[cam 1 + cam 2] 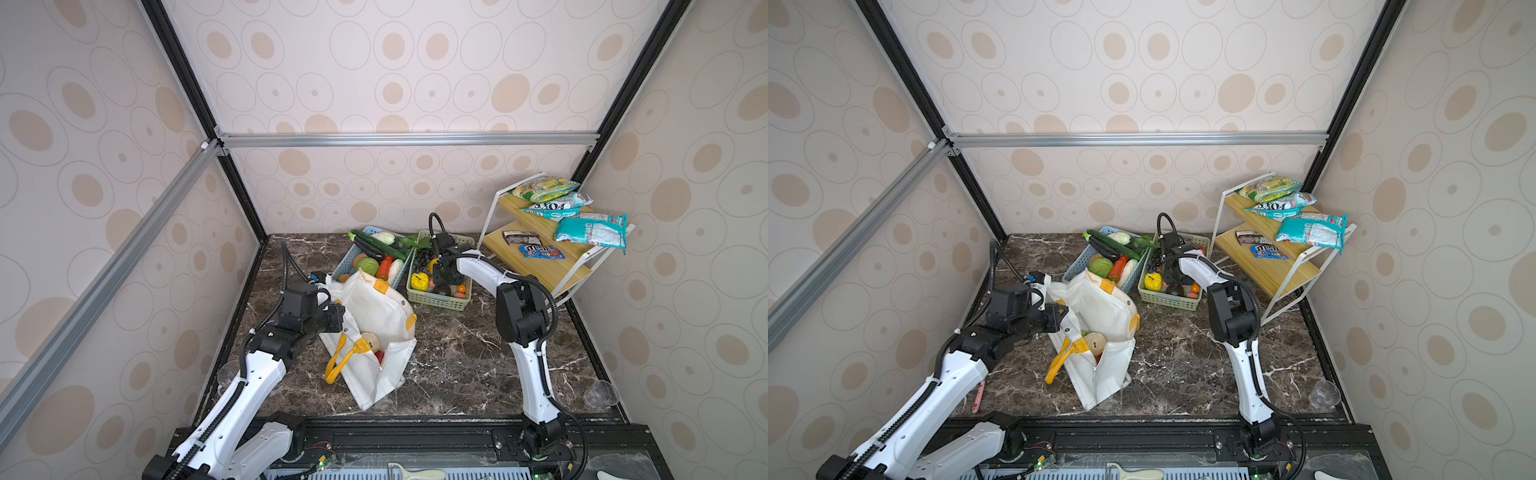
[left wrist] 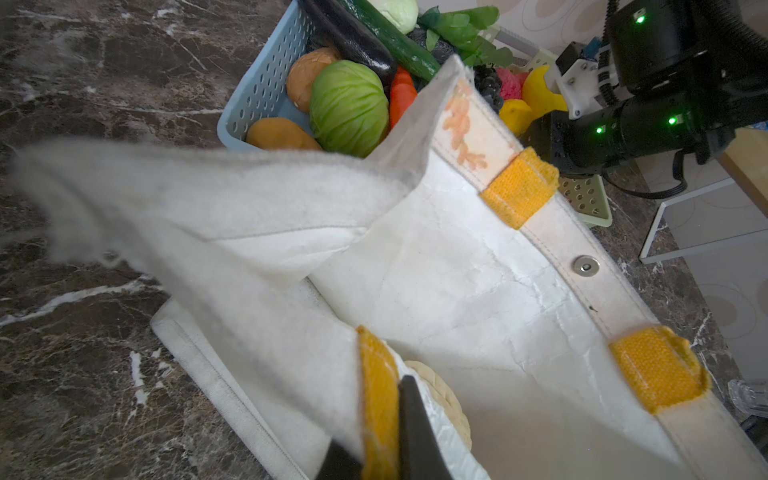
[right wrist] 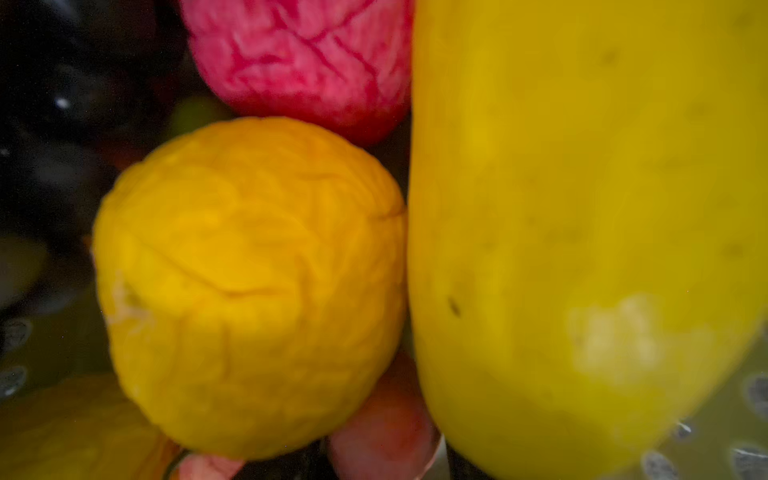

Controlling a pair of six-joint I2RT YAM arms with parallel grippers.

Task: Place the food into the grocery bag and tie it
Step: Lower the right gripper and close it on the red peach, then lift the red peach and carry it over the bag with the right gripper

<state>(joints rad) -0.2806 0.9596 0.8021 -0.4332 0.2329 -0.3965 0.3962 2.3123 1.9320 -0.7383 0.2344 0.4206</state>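
On a dark marble tabletop (image 1: 457, 353), a white grocery bag (image 1: 374, 316) slumps open near the middle, its mouth held up on the left side. The left fingers (image 2: 411, 415) are pressed together on the bag's rim, pinching it right at a yellow strap (image 2: 378, 399). A tan round piece (image 1: 370, 340) shows inside the mouth of the bag, with something red just beside it.

Just behind the bag, a blue basket (image 1: 345, 257) of vegetables and a green basket (image 1: 436, 304) of fruit sit side by side. The right fingers (image 1: 442, 280) are down in the green basket among the fruit. That arm's wrist view is filled by a round orange-yellow fruit (image 3: 249, 286), a pink fruit (image 3: 299, 62) and a long yellow fruit (image 3: 582, 208), all packed against one another. Whether these fingers are spread or closed cannot be told. A wooden shelf (image 1: 536, 266) holding snack packets (image 1: 590, 230) stands at the right rear.
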